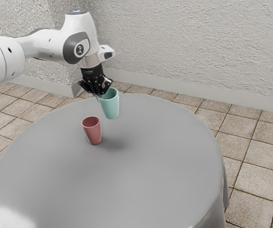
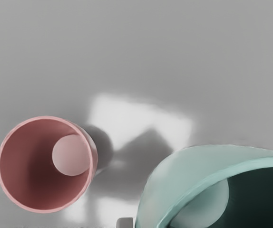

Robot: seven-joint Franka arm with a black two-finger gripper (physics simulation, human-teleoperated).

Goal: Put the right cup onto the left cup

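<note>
The pink cup, taken as landmark, stands upright on the grey-covered table, its mouth open upward. Toward the exterior view's right of it, the teal cup hangs clear of the surface, mouth up and slightly tilted, not nested in the pink one. The black gripper, above the pink cup's level, is closed on the teal cup's wall near the rim. Shadow falls on the cloth just beside the pink cup.

The exterior view is looking down aslant from the arm's side, standing back. The wrist view is facing down at the surface, teal cup very near. Both are sharing 2 cups, including the pink cup, and part of the surface.
</note>
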